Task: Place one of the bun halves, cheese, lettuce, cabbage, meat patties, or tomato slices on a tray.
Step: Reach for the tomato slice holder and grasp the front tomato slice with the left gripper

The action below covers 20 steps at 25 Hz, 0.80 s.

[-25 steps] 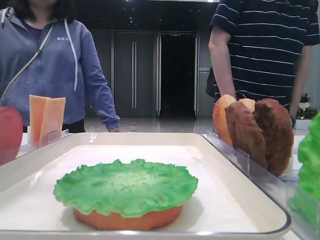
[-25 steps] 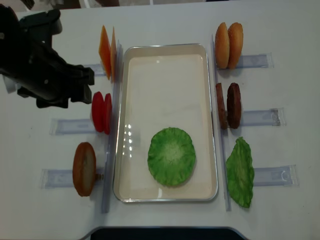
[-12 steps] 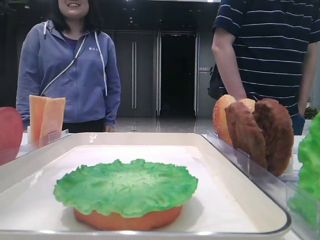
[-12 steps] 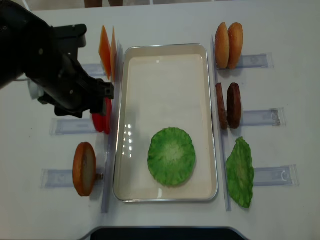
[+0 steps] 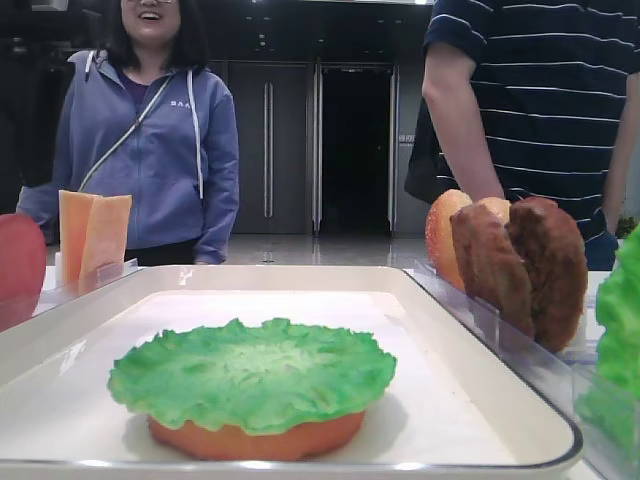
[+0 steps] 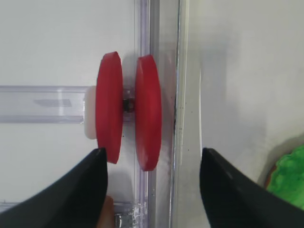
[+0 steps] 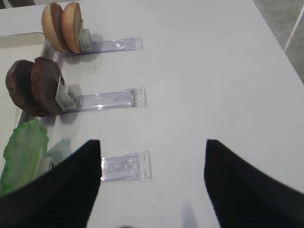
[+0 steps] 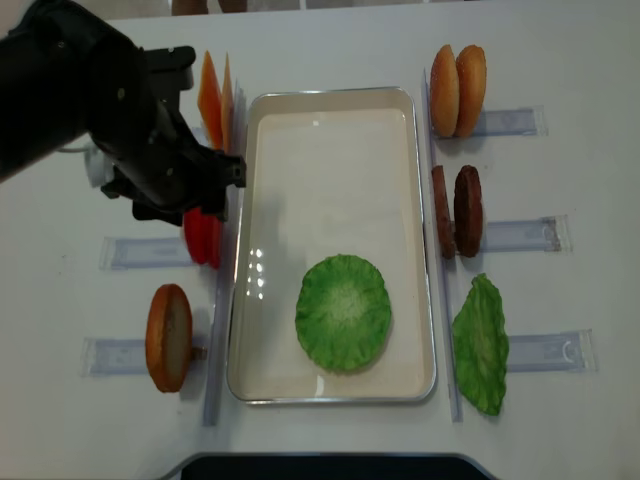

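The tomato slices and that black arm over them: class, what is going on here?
The left gripper hangs open above the two tomato slices, which stand on edge in a clear holder beside the white tray. It grips nothing yet. On the tray a lettuce leaf lies on a bun half. The right gripper is open over the bare table, away from the food.

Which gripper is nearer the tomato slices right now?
Left. The left gripper hangs open directly over the tomato slices, fingers straddling them. The right gripper is across the tray, over the bare table.
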Each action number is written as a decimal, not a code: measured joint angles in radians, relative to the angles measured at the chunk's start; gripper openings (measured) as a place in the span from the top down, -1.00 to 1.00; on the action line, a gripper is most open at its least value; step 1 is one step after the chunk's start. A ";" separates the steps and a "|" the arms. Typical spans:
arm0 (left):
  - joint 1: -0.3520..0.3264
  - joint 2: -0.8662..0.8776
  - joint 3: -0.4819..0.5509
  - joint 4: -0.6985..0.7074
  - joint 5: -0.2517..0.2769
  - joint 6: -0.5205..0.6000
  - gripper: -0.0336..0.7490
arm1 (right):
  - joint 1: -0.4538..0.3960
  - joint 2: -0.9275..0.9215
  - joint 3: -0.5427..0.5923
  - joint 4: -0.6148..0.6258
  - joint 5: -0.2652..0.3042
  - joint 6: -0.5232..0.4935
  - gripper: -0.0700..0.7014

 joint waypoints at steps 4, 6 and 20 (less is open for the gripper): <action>0.000 0.031 -0.017 0.000 -0.015 0.000 -0.29 | 0.000 0.000 0.000 0.000 0.000 0.000 -0.40; 0.000 0.047 -0.022 0.000 -0.023 0.000 -0.29 | 0.000 0.000 0.000 0.000 0.000 0.000 -0.40; -0.022 0.126 -0.036 0.002 -0.053 -0.001 -0.29 | 0.000 0.000 0.000 0.000 0.000 0.000 -0.40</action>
